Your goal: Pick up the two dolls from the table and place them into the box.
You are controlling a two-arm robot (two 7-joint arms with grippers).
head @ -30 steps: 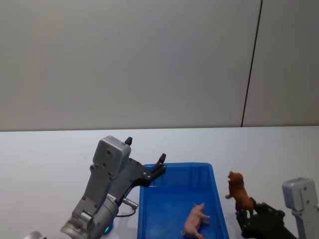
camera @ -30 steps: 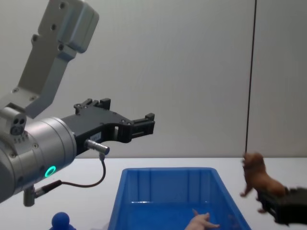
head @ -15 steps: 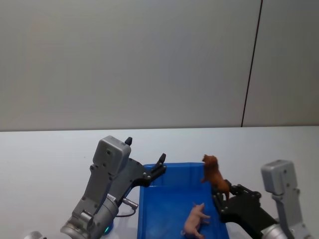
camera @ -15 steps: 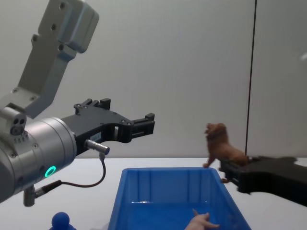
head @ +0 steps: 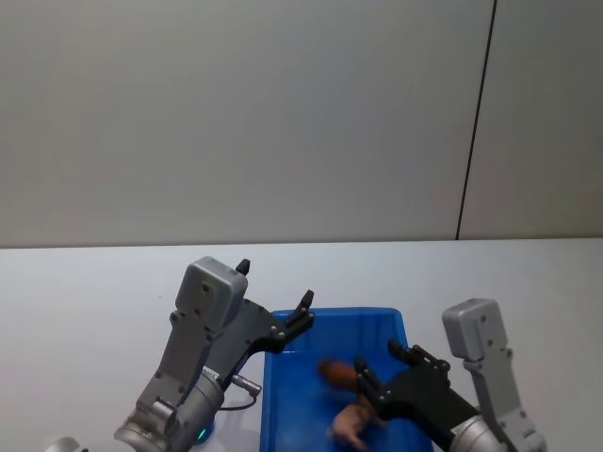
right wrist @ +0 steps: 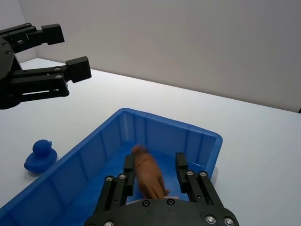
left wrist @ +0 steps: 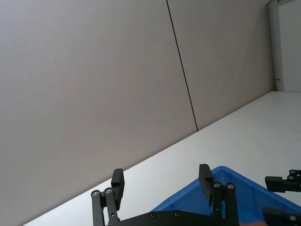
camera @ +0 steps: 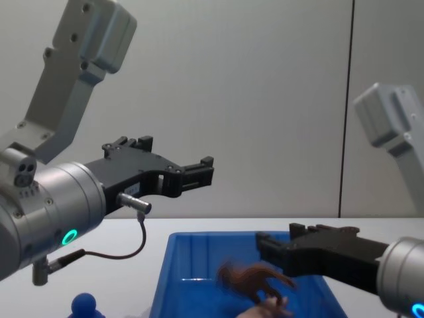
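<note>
The reddish-brown doll (head: 336, 372) shows as a blur inside the blue box (head: 349, 314), just under my right gripper (head: 382, 364). That gripper hangs over the box, open. In the right wrist view the brown doll (right wrist: 148, 176) is loose between the spread fingers (right wrist: 181, 161), with a gap beside it. The chest view has it (camera: 250, 278) below the fingertips (camera: 268, 242). The pale pink doll (head: 353, 424) lies on the box floor. My left gripper (head: 303, 313) hovers open and holding nothing above the box's far left corner.
A small blue round-knobbed object (right wrist: 41, 155) stands on the white table (head: 94, 282) to the left of the box, also seen low in the chest view (camera: 84, 306). A plain grey wall with a dark seam (head: 476, 122) stands behind the table.
My right gripper has swung left from beside the box to over it and opened. The brown doll has left its fingers and dropped toward the box floor. The left arm has not moved.
</note>
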